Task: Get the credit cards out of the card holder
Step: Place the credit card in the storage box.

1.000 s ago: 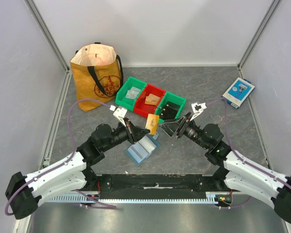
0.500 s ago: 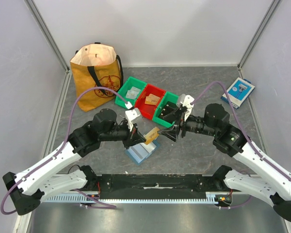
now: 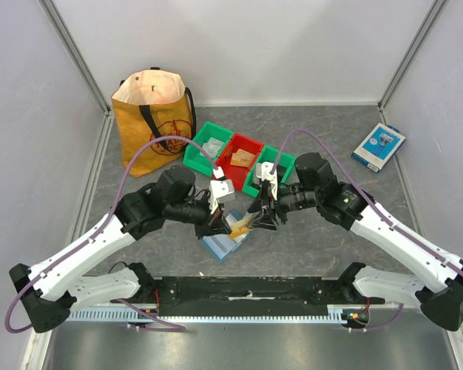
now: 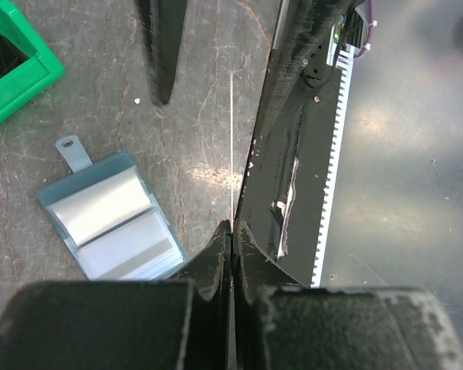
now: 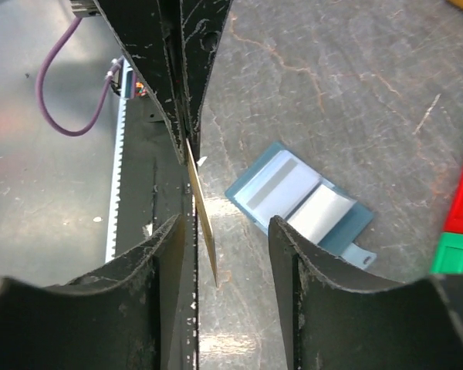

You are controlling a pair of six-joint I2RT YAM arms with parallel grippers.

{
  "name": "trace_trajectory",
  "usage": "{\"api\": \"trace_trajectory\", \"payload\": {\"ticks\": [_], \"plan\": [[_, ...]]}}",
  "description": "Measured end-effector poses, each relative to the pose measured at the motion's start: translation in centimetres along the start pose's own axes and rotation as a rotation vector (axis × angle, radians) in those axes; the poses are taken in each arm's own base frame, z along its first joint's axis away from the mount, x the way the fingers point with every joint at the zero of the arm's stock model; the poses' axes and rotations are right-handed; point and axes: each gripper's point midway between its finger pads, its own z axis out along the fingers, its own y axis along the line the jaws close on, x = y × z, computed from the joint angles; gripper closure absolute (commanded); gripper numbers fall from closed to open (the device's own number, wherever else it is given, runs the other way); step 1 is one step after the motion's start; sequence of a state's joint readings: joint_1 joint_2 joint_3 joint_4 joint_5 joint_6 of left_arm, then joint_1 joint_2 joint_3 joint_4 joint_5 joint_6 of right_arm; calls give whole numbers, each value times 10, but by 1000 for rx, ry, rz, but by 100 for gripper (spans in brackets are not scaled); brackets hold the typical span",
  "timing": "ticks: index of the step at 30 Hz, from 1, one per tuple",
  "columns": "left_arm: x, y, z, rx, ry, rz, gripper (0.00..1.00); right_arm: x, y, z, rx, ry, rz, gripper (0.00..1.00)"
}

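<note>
An orange-tan credit card (image 3: 243, 224) is pinched in my shut left gripper (image 3: 231, 223) above the table. In the left wrist view this card (image 4: 231, 146) shows edge-on as a thin line sticking out past the left gripper (image 4: 231, 228). My right gripper (image 3: 260, 219) faces it, open, its fingers on either side of the card's (image 5: 204, 214) free end without touching it. The right gripper (image 5: 225, 231) has one finger (image 5: 163, 254) close beside the card. The blue card holder (image 3: 222, 243) lies open on the table below, pale pockets (image 5: 297, 196) up, snap tab (image 4: 73, 150) showing.
Three small bins stand in a row behind: green (image 3: 194, 158), red (image 3: 251, 144) and green (image 3: 290, 163), with a few cards in them. An ochre tote bag (image 3: 153, 123) stands at back left, a blue-and-white box (image 3: 379, 146) at right. The black base rail (image 3: 247, 291) runs along the near edge.
Both grippers have moved towards the near edge. The left gripper brought the orange card that way over the card holder; the right gripper moved the same way until its open fingers straddle the card.
</note>
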State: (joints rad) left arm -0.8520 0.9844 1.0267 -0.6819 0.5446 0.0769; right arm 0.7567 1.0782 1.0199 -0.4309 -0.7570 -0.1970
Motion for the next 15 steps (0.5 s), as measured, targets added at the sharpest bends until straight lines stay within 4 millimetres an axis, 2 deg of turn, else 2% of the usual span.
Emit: {"api": "trace_trajectory", "payload": {"ticks": [3,5,7,8,12,14,15], "plan": [[1,-2,1,18,10,5,98,4,3,2,-30,10,-4,87],[2,-1,3,19,19,5,98,4,5,3,-42,11,-5,100],[4,2,3,10,28,3,94,6,7,3,-56,17,5,100],[5,3,3,5,30,1,88,7,7,3,-56,19,7,100],[5,18,3,-80,27,4,47,9,0,6,-33,28,20,100],[5,34,1,-175,10,-9,34,11,-9,8,0,35,42,100],[6,43,-2,-223,4,-22,32,12,-14,9,19,38,55,100]]}}
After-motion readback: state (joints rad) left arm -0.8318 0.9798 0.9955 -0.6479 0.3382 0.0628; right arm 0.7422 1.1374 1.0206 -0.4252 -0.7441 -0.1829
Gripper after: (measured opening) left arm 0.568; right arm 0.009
